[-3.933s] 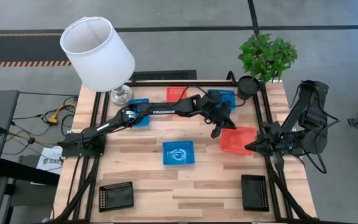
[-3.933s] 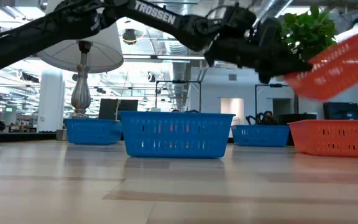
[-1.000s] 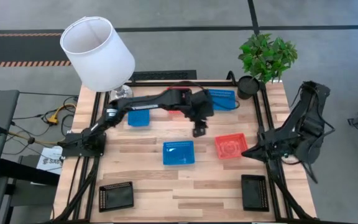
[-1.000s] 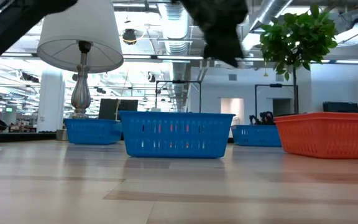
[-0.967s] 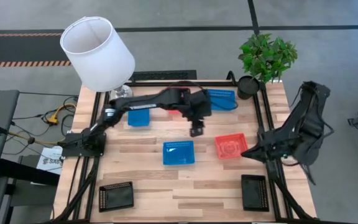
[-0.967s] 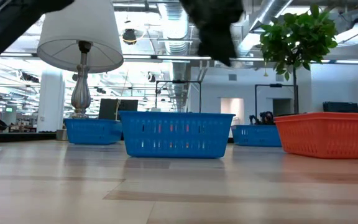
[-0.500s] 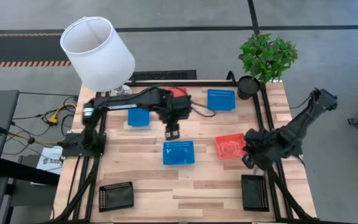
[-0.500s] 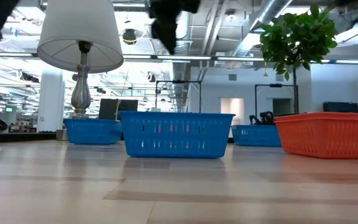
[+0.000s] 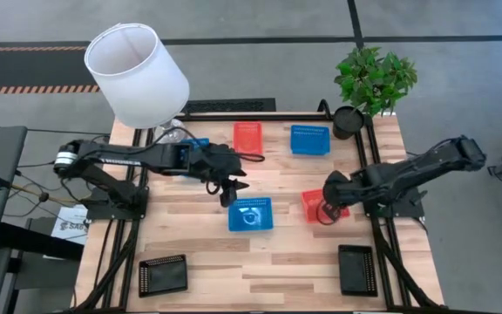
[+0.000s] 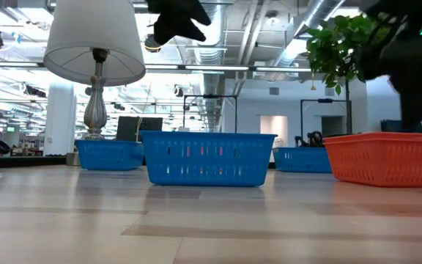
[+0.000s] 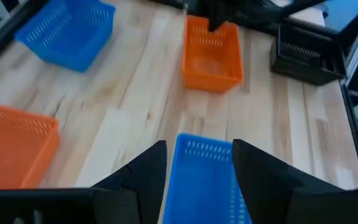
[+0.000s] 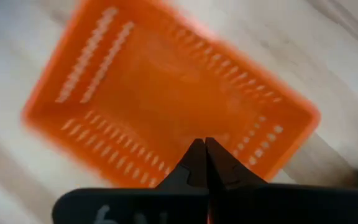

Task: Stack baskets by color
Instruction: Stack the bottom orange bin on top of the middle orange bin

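Orange mesh is where the action sits: a stack of two red-orange baskets point(image 9: 318, 206) lies right of centre in the high view, with the right gripper point(image 9: 326, 212) poised over its near edge, fingers pressed shut on nothing and no wall of the basket between them. A third red-orange basket point(image 9: 247, 135) rests alone at the upper middle of the table point(image 9: 303, 262). Three blue ones are also single: the centre blue basket point(image 9: 250, 215), the upper-right blue basket point(image 9: 309, 139), and another blue basket point(image 9: 194, 150) half hidden under the left arm at upper left. Two black baskets point(image 9: 163, 276) sit well apart at the lower corners. The left gripper point(image 9: 228, 190) hangs just above and left of the centre blue basket, jaws parted and empty. One red-orange basket is nested in another, so by my reading some of the stacking is done.
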Tool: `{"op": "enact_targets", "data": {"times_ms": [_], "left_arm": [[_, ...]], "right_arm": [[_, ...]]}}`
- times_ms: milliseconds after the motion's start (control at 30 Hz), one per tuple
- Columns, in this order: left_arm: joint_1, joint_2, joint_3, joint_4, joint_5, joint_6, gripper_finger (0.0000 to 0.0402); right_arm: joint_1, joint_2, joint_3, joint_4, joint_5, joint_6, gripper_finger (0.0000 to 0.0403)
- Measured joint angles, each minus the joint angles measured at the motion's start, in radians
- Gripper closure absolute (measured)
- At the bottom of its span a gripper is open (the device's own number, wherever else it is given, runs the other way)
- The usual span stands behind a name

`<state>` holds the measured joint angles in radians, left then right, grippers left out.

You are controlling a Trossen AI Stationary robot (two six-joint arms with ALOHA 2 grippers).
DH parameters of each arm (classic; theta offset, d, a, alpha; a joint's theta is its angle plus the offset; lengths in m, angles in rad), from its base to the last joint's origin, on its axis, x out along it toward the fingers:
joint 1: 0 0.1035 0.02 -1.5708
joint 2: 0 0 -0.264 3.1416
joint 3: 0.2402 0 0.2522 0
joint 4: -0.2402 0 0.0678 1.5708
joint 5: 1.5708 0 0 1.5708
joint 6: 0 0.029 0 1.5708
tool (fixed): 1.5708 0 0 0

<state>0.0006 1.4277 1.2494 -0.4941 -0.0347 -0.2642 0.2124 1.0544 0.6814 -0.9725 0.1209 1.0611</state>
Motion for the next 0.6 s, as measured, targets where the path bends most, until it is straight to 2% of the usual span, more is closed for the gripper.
{"op": "enact_targets", "data": {"times_ms": [300,600], "left_arm": [[-0.005,0.0,-0.001,0.014,0.006,-0.007,0.0232],[-0.027,0.0,-0.001,-0.008,0.027,-0.017,0.0232]], "right_arm": [[-0.105,0.062,-0.07,-0.003,-0.017,-0.027,0.0402],[-0.108,0.063,-0.08,-0.021,-0.048,0.039,0.0402]]}}
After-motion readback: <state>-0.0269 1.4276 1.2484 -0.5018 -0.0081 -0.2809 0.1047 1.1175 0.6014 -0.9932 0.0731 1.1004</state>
